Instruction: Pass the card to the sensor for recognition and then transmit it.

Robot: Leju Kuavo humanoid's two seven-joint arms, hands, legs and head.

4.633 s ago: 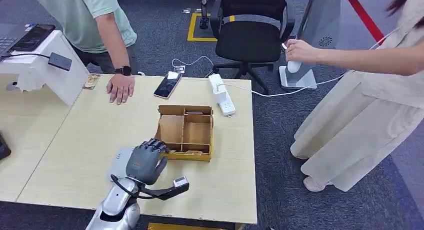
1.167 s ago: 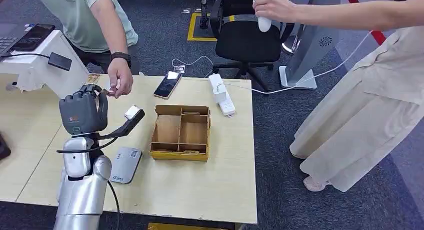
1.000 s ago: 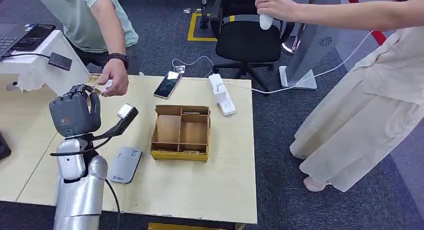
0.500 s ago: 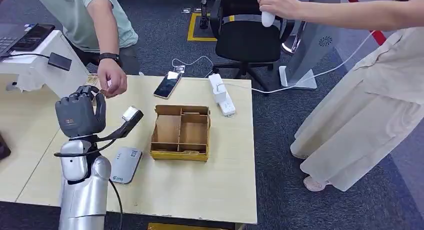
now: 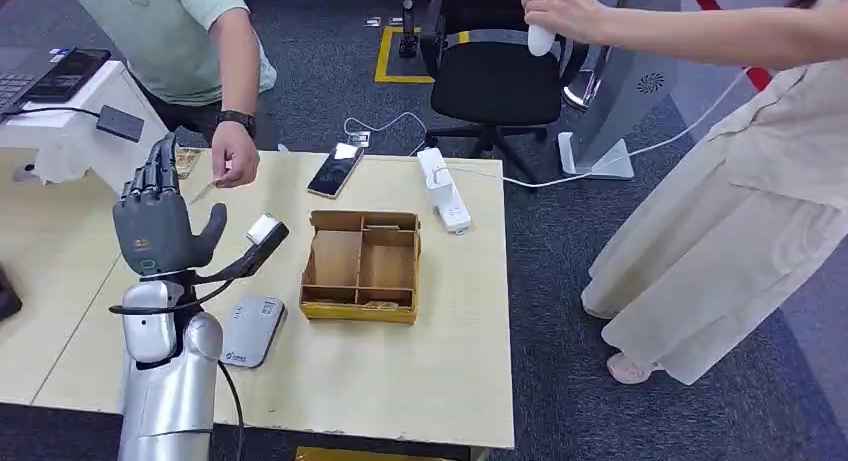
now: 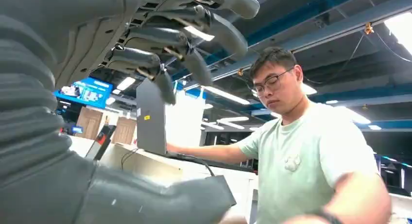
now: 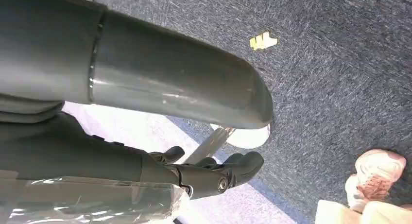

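My left hand [image 5: 160, 224] is raised above the table's left side, fingers straight and spread, with nothing in it. In the left wrist view the same hand [image 6: 189, 39] shows empty, its fingers apart. Just beyond its fingertips a person's hand [image 5: 236, 165] pinches the card [image 5: 204, 189], seen nearly edge-on as a thin pale sliver. The grey card sensor [image 5: 250, 329] lies flat on the table near my left forearm. My right hand [image 7: 209, 173] hangs over the carpet, dark fingers loosely extended, holding nothing.
A cardboard divider box [image 5: 363, 266] stands mid-table. A phone [image 5: 335, 169] and a white power strip [image 5: 443, 189] lie at the far edge. A white desk unit [image 5: 90, 131] is at the left. A second person [image 5: 720, 201] stands at the right, near a black chair [image 5: 497, 76].
My left hand's fingers, curled around the card half a second ago, have straightened and spread. The card is now in the person's hand, which has drawn slightly away.
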